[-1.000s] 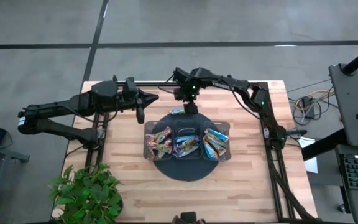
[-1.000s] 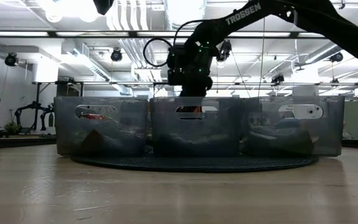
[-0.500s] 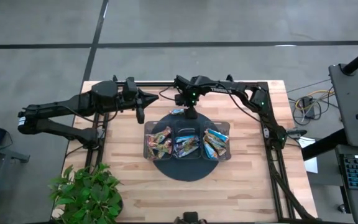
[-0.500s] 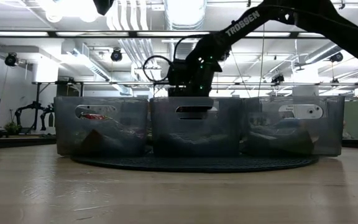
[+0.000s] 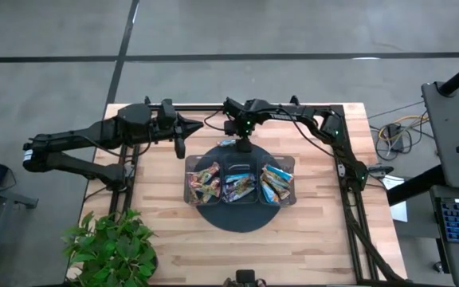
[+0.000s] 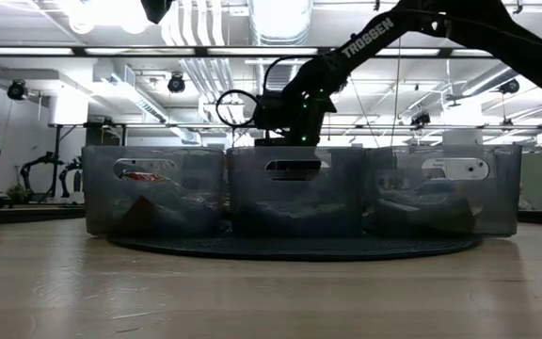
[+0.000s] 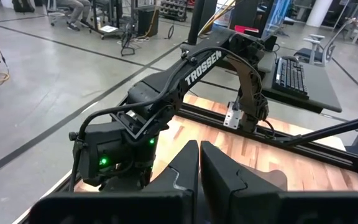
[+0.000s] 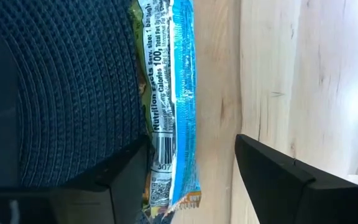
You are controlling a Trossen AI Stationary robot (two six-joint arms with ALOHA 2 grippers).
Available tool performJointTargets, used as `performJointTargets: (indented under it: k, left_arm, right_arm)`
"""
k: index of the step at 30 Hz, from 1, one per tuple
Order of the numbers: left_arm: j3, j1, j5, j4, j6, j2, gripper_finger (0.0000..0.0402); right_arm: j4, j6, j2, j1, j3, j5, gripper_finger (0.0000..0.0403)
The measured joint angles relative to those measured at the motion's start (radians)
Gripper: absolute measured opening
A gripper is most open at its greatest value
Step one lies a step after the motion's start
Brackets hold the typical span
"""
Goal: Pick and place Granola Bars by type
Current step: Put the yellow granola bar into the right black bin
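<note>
High view: wooden surface [image 5: 174,231] with a round dark mat [image 5: 237,217] at centre and a dark three-compartment tray [image 5: 240,166] on it. Left compartment holds reddish-orange multicolour granola bars [image 5: 202,182], middle one dark blue/purple bars [image 5: 239,186], right one light blue bars [image 5: 276,182]. One loose light blue bar [image 5: 227,143] lies at 12 o'clock from the tray, just beyond its far edge, half on the mat rim and half on bare wood.

Right tool [image 5: 245,144] is down over that loose bar, arm reaching in from about 2 o'clock. Right wrist view: the bar [image 8: 169,106] lies lengthwise between the two dark fingers [image 8: 278,177], jaws spread wide, one finger on the mat side and one on the wood side. Nothing gripped; the mat-side finger looks close to the wrapper but contact is hard to call.

Left tool [image 5: 180,143] waits at 10 o'clock from the tray, above the wood, well apart from the bars. Left wrist view: its fingers [image 7: 185,168] pressed together, empty, looking toward the right arm [image 7: 166,93].

Low view: three tray walls [image 6: 294,193] in a row, right arm dipping behind the middle one; loose bar hidden there.

Potted plant [image 5: 110,247] sits at the 7 o'clock corner of the surface.
</note>
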Motion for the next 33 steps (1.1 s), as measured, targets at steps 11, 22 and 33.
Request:
performJointTargets:
  k: [11,22,33]
  left_arm:
    - [0.0,0.0,0.0,-0.007,-0.005,0.0,0.0]
    - [-0.01,0.0,0.0,-0.011,-0.01,0.0,0.0]
    - [-0.013,0.0,0.0,-0.015,-0.015,0.001,0.0]
  right_arm:
    - [0.001,-0.003,0.0,0.001,0.0,-0.001,0.0226]
    - [-0.033,-0.006,0.0,0.004,0.06,-0.002,0.0226]
    - [-0.301,-0.059,0.0,0.003,0.172,-0.018,0.0226]
